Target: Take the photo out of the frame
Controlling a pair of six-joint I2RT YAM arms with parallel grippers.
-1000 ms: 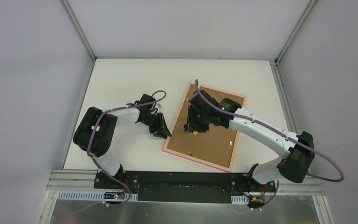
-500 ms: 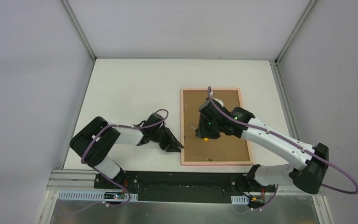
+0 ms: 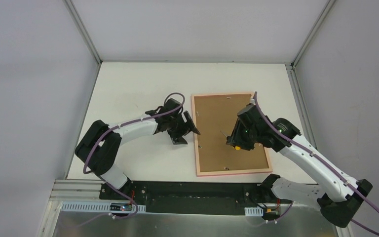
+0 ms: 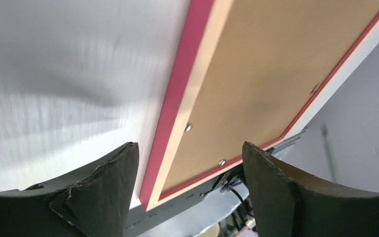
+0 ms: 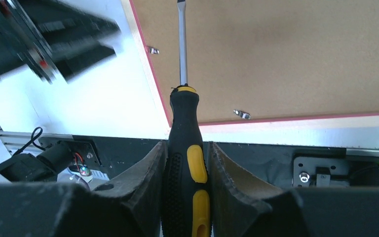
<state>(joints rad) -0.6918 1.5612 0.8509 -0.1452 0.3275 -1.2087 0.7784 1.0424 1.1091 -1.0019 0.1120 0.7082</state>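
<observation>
Frame [image 4: 173,98] laid face down on table [image 3: 138,84], brown back up, metal tabs [image 5: 242,114] noted at edges. Photo's picture side hidden. Left gripper [image 4: 190,153] seen with jaws apart, empty, just beside frame's left edge. Right gripper [image 5: 187,148] clamped on screwdriver [image 5: 186,118], blade held over brown back.

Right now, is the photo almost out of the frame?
Not yet. Done: the frame lies face down, brown back up. In hand: the right gripper holds a screwdriver over that back; the left gripper hangs open by the frame's left edge. Left: the metal tabs sit over the board, so the photo is not out.
</observation>
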